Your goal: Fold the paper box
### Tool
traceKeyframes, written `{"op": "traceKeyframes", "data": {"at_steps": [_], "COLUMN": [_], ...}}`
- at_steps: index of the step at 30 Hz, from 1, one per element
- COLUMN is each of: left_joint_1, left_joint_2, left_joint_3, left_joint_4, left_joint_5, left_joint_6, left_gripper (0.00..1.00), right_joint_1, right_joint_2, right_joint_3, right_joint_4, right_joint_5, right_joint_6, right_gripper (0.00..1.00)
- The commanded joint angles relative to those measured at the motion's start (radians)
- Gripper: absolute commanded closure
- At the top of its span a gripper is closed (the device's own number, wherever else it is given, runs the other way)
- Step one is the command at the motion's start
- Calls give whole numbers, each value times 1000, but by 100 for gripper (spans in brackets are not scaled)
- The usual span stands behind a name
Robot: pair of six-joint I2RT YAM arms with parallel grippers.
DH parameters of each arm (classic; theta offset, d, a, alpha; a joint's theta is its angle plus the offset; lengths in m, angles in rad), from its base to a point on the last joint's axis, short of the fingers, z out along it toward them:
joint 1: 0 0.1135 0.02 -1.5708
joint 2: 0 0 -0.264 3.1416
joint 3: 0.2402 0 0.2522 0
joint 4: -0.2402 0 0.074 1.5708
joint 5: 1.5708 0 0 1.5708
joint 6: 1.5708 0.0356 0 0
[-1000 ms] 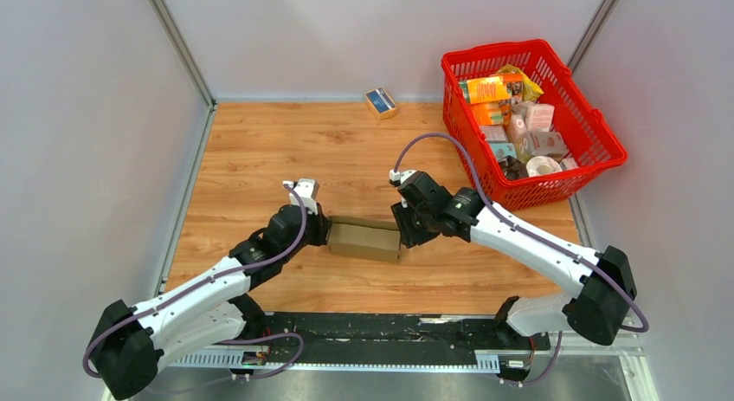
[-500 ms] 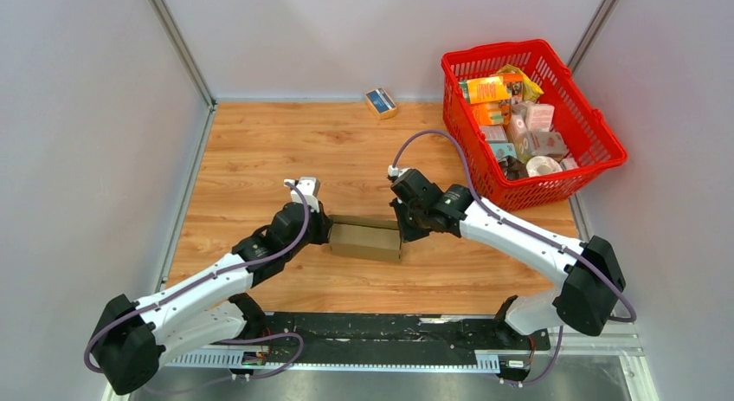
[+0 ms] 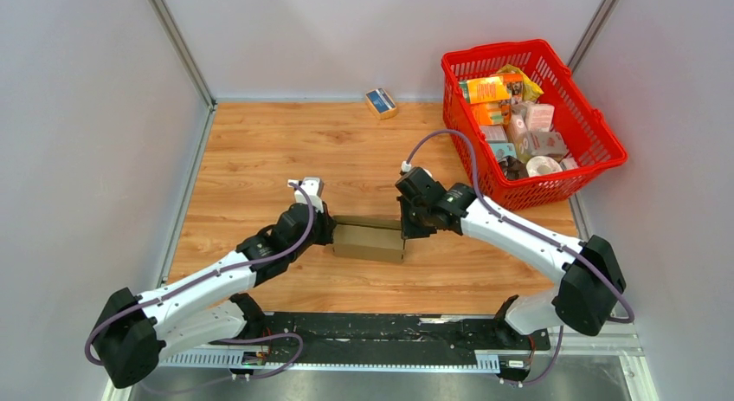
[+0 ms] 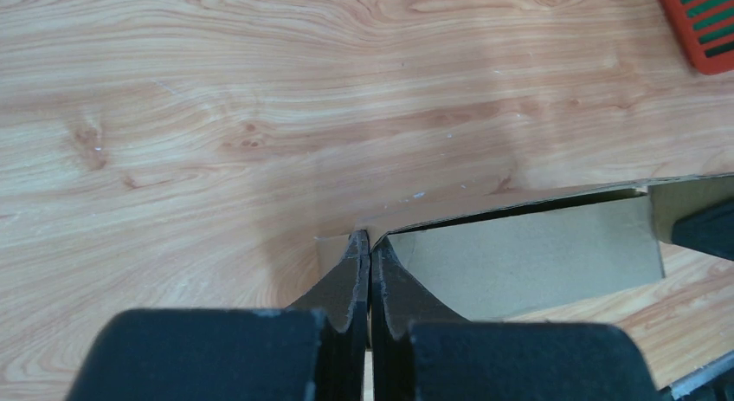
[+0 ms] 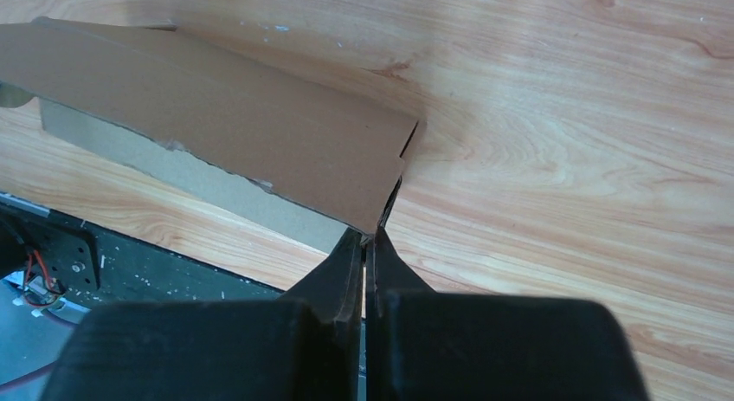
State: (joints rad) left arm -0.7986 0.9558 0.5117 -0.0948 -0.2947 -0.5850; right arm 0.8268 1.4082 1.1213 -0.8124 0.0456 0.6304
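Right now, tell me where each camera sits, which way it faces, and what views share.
Top external: fixed above and behind the arms, looking down on the wooden table, plain brown cardboard paper box and red plastic basket; both arms show.
Left wrist: on the left arm, facing along the table; the left gripper pinches the box's end.
Right wrist: on the right arm, facing steeply down at the table and box; the right gripper pinches a box corner.
Shared: all show the box; top and left wrist show the basket.
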Motion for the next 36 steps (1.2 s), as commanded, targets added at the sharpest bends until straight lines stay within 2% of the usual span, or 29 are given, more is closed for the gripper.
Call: {"op": "traceKeyframes", "data": {"at_steps": [1,9,14,20,25,28,29,31,32,34,35,36], "left_joint_1": [-24,-56,-71,-91,-135,-188,-198,-229,-240,-257,-261,-263], "left_joint_2": [15,14,20,38,54,51,44,41,40,40,38,37], "left_joint_3": [-6,-39,-41,-15,-47,-62,-62,-61,-59,-61,-61,-62], "left_joint_4": [-114,-103,-89,-151,-152,-154,-158,-166,-175,-190,-203,-207], "left_joint_5": [62,29,43,40,-33,-107,-124,-171,-190,-234,-247,-254], "left_joint_6": [-47,-76,-107,-145,-203,-229,-234,-240,-245,-262,-266,-274], "left_gripper": [100,100,100,100,100,100,100,100,100,100,100,100], "right_joint_1": [27,67,69,69,81,80,81,80,81,78,80,77], "right_joint_2": [-26,-78,-101,-117,-143,-181,-190,-212,-218,-239,-248,-264], "right_joint_3": [-54,-178,-204,-222,-287,-298,-299,-284,-276,-243,-230,-203], "right_joint_4": [103,191,200,205,277,283,286,260,249,193,167,121], "right_joint_5": [51,108,129,151,143,134,126,99,86,74,80,86], "right_joint_6": [-9,-83,-109,-133,-136,-130,-123,-112,-110,-106,-100,-77], "right_gripper": [100,100,100,100,96,89,81,71,62,50,39,34]}}
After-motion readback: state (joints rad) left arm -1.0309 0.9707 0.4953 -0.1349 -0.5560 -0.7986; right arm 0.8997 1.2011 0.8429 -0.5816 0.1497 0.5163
